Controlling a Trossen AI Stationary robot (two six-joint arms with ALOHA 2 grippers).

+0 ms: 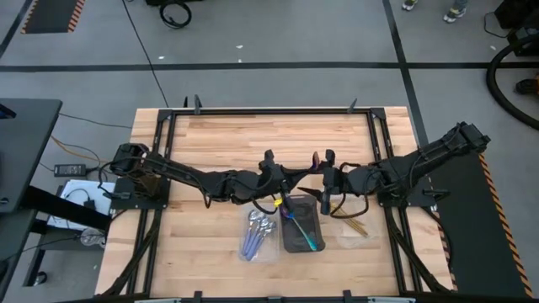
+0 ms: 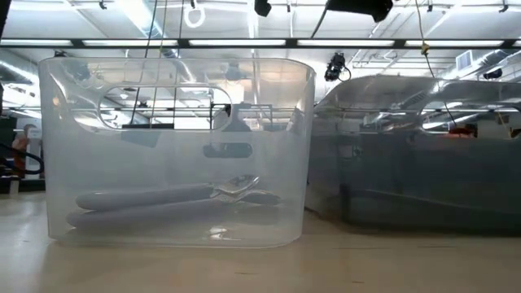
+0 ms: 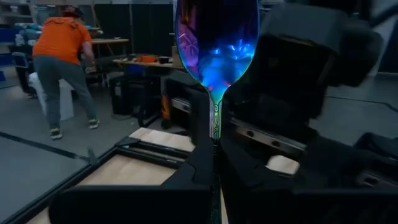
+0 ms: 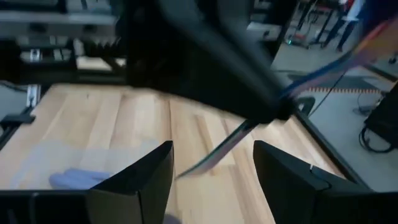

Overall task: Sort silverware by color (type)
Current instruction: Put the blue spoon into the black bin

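The left gripper (image 1: 276, 202) is clenched on an iridescent spoon (image 3: 216, 43), holding it bowl-up above the dark middle tray (image 1: 301, 227). The right gripper (image 4: 211, 168) hangs just beside it with its fingers spread, grasping nothing. Silver spoons (image 1: 257, 231) lie in the clear tray (image 2: 175, 146). I reckon the two arms, so close together, could knock the spoon askew or drop it outside its tray.
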